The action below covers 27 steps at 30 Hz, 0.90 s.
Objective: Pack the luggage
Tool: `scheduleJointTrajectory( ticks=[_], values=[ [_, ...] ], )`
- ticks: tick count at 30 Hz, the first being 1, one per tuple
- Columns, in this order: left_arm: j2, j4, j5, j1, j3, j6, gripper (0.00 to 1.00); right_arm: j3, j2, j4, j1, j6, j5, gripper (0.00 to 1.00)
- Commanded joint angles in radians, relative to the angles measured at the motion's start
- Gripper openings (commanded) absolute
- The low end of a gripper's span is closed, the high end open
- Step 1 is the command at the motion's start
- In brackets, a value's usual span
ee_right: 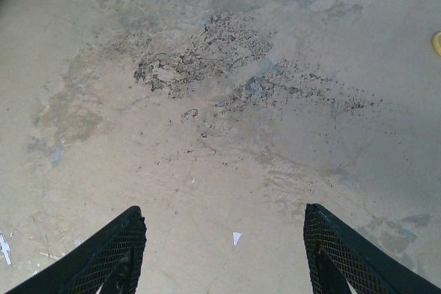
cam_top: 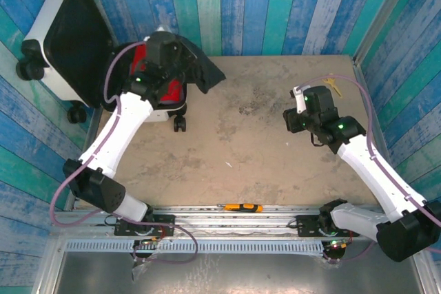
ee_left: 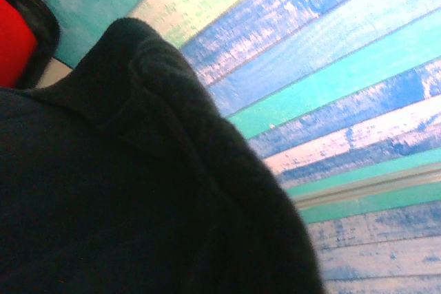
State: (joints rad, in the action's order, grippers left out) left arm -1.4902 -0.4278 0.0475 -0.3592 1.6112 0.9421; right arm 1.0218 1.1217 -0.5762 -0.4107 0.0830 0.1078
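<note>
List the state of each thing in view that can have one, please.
luggage, open, lid raised.
left gripper, shut on the dark garment.
dark garment, held up above the luggage, hanging loose.
right gripper, open, empty, above the table.
orange tool, lying flat on the front rail.

Table [cam_top: 248, 163] ctr free, luggage [cam_top: 74, 40] far-left.
</note>
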Motion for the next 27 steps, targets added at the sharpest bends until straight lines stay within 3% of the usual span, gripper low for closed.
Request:
scheduleJointTrajectory(
  ticks=[1,11,20,27],
  values=[
    [0.069,-0.021,-0.026,0.075,0.06,-0.061,0.0,-0.005,0.016,-0.016,0.003,0.008,-0.01,0.63],
    [0.016,-0.03,-0.117,0.277,0.11,-0.071,0.0,0.001,0.061,-0.018,0.004,0.003,-0.025,0.62],
    [-0.114,-0.002,-0.185,0.351,0.176,-0.072,0.0,-0.002,0.117,-0.028,0.004,0.001,-0.056,0.62],
    [-0.27,-0.007,-0.251,0.388,0.322,-0.084,0.0,-0.029,0.136,-0.025,0.004,0.0,-0.04,0.62]
  ],
)
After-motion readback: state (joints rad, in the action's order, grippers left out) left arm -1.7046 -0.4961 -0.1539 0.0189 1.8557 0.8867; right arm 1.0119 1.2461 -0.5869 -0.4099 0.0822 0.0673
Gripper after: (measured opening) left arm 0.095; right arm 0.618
